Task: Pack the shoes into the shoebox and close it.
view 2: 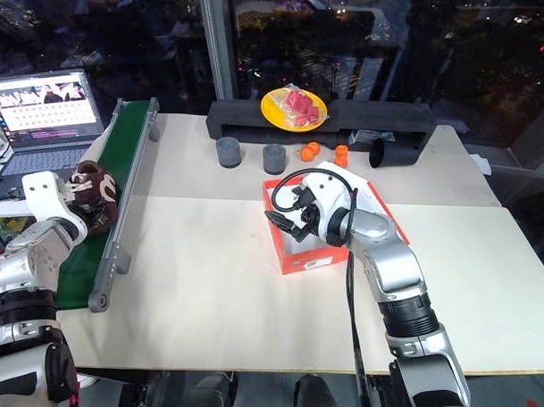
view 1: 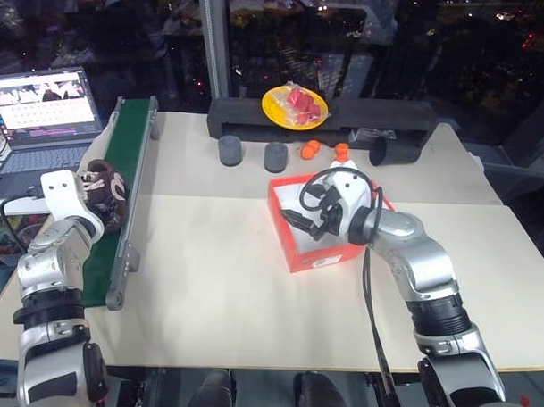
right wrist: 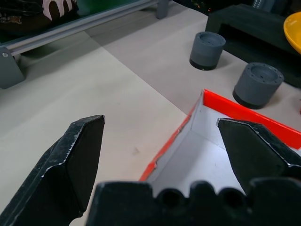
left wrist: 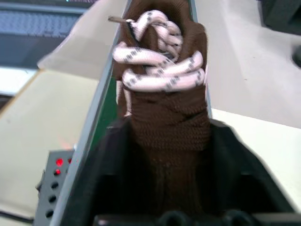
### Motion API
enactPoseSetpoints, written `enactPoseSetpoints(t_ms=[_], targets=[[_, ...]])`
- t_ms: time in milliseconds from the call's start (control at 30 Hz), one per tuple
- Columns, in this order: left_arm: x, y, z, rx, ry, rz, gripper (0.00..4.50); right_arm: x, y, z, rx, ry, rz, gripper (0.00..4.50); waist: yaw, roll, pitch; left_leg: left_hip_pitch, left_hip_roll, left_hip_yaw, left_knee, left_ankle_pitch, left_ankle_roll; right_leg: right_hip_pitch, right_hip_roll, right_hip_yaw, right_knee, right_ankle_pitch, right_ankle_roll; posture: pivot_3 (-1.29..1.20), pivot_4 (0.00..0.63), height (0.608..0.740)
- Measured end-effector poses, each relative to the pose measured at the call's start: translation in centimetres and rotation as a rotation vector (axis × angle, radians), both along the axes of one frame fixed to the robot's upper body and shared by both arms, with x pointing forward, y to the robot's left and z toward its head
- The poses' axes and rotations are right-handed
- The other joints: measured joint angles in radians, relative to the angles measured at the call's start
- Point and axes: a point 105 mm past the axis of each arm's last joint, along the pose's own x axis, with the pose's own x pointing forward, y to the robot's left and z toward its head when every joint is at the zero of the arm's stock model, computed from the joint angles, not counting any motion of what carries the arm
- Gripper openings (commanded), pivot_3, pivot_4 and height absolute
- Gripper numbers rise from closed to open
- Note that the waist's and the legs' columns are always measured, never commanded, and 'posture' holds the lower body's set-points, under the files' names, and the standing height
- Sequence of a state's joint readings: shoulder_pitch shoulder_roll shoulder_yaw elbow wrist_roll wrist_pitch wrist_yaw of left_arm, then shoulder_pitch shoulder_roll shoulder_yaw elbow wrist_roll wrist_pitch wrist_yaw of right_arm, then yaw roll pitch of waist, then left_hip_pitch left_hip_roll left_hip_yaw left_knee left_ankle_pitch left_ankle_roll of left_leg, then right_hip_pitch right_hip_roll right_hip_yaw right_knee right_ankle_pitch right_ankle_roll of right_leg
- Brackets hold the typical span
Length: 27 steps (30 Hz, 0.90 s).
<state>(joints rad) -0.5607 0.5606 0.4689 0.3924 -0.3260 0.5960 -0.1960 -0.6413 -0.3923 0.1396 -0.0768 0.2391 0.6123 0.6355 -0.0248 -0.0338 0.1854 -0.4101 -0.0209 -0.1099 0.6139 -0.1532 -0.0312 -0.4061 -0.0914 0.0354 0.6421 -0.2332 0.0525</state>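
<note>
A dark brown fuzzy shoe (view 1: 107,189) with white laces lies on the green belt at the table's left. My left gripper (left wrist: 164,141) is shut on the shoe, its black fingers (left wrist: 106,160) pressed against both sides of the brown upper. The red-orange shoebox (view 1: 319,257) stands open in the middle of the table, its white inside showing. My right gripper (view 1: 307,218) hangs open over the box's left side (right wrist: 188,117), with nothing between its fingers (right wrist: 80,150). The arm hides part of the box.
The green conveyor (view 1: 122,154) with its grey frame runs along the table's left side, a laptop (view 1: 43,106) beyond it. Behind the box stand two grey cylinders (view 1: 230,151), small orange fruits (view 1: 310,149), a tipped black cup (view 1: 390,151) and a yellow plate (view 1: 295,106) on a black tray.
</note>
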Motion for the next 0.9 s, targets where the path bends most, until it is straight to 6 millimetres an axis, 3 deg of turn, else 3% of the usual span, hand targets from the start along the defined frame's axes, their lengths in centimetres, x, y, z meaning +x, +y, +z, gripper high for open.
enactPoseSetpoints(t_ms=[133,267,367,467,500,600,667,733,800,900], targets=[[0.0,-0.3,0.1,-0.017,-0.001,-0.005,0.22,0.0,0.0,0.0,0.0,0.0,-0.002,4.5,0.012,0.0,0.0,0.0,0.0,0.0,0.0,0.0,0.0,0.0,0.0,0.0,0.0,-0.002,0.004,0.0,0.15,0.74],[0.4,-1.0,0.6,-0.041,-0.03,-0.022,0.17,0.0,0.0,0.0,-0.001,0.0,-0.003,4.5,0.012,0.0,0.0,-0.001,0.0,0.0,0.0,0.0,0.0,0.0,0.0,0.0,-0.001,-0.002,0.003,0.0,0.15,0.74],[1.5,-3.2,3.3,-0.07,-0.133,-0.091,0.17,0.0,0.0,0.0,0.01,0.007,-0.005,4.5,0.012,-0.002,0.001,-0.004,0.0,0.0,0.0,0.0,0.0,-0.002,0.0,0.0,-0.001,0.001,-0.002,0.0,0.15,0.74],[2.4,-6.7,7.6,-0.106,-0.257,-0.219,0.17,0.3,0.1,1.0,0.163,0.062,-0.03,4.5,0.009,-0.002,0.001,-0.006,0.0,0.0,0.0,0.0,0.0,-0.004,0.0,0.0,-0.001,0.002,-0.002,0.0,0.15,0.74],[2.7,-9.3,9.4,-0.134,-0.301,-0.311,0.17,0.6,0.1,2.3,0.292,0.101,-0.046,4.5,0.007,-0.002,0.001,-0.006,0.0,0.0,0.0,0.0,0.0,-0.005,0.0,0.0,-0.001,0.002,-0.002,0.0,0.15,0.74],[2.5,-15.1,12.2,-0.166,-0.362,-0.52,0.17,1.1,0.0,6.3,0.497,0.119,-0.054,4.5,0.006,-0.002,0.001,-0.006,0.0,0.0,0.0,0.0,-0.001,-0.005,0.0,0.001,0.0,0.002,-0.002,0.0,0.15,0.74],[2.2,-18.0,12.6,-0.18,-0.352,-0.62,0.17,1.1,-0.5,7.9,0.591,0.142,-0.056,4.5,0.004,-0.002,0.001,-0.006,0.0,0.0,-0.001,0.0,-0.001,-0.005,0.0,0.001,0.0,0.002,-0.003,0.0,0.15,0.74],[2.0,-20.0,12.1,-0.198,-0.319,-0.687,0.17,1.3,-1.1,8.2,0.717,0.236,-0.058,4.5,-0.002,-0.002,0.001,-0.005,0.0,0.0,-0.002,0.0,0.0,-0.006,0.0,0.001,0.001,0.003,-0.004,0.0,0.15,0.74],[1.7,-22.8,11.3,-0.214,-0.269,-0.781,0.17,1.5,-1.6,7.5,0.812,0.355,-0.069,4.5,-0.009,-0.002,0.001,-0.006,0.0,0.0,-0.001,0.001,0.0,-0.007,0.001,0.002,0.003,0.003,-0.004,0.0,0.15,0.74],[0.5,-26.5,12.6,-0.215,-0.278,-0.947,0.17,2.0,-2.3,6.2,0.843,0.461,-0.117,4.5,-0.015,-0.002,0.001,-0.01,0.0,0.002,-0.001,0.001,0.0,-0.012,0.001,0.003,0.004,0.003,-0.004,0.0,0.15,0.74]])
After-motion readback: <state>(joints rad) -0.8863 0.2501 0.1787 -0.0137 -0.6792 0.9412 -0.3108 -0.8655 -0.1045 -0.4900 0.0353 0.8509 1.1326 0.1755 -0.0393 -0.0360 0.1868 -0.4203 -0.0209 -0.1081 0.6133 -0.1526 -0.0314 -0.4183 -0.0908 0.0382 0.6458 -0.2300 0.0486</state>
